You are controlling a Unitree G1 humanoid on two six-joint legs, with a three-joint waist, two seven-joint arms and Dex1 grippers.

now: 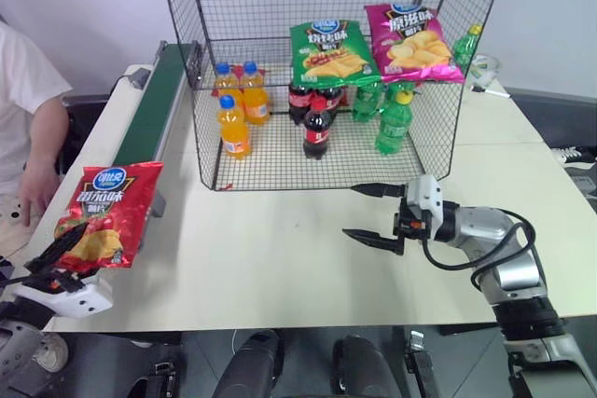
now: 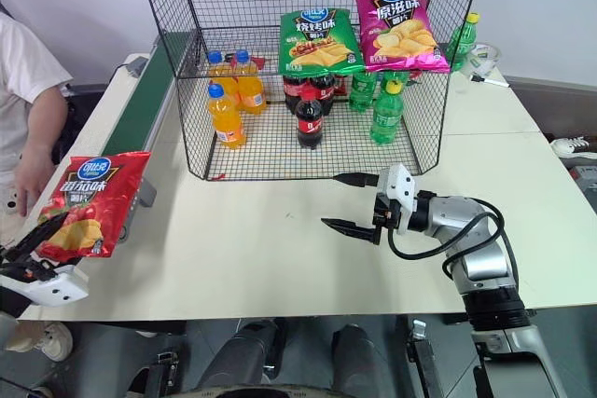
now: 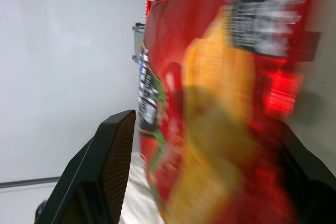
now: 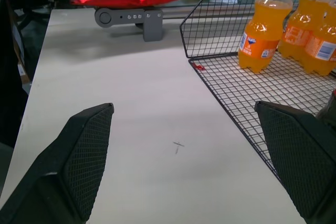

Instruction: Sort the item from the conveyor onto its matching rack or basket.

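A: Far left, a person's arm (image 1: 37, 151) beside the conveyor (image 1: 149, 109). The left gripper (image 1: 47, 263) has the red chip bag (image 1: 104, 216) between its fingers, still resting on the belt's near end.

B: Wide jaws, bag between them, gripped low at one corner. Crinkly film like that could slide out, I'd say.

A: Then the wire rack (image 1: 326, 72): orange soda bottles (image 1: 238, 104), cola bottles (image 1: 315, 114), the green chip bag (image 1: 328, 51) and magenta chip bag (image 1: 410, 42) above.

B: A floppy bag could snag on the mesh front or knock bottles over.

A: Far right, the right gripper (image 1: 371, 214), jaws spread, holding nothing, in front of the rack.

B: Parked across the route, so a collision risk.
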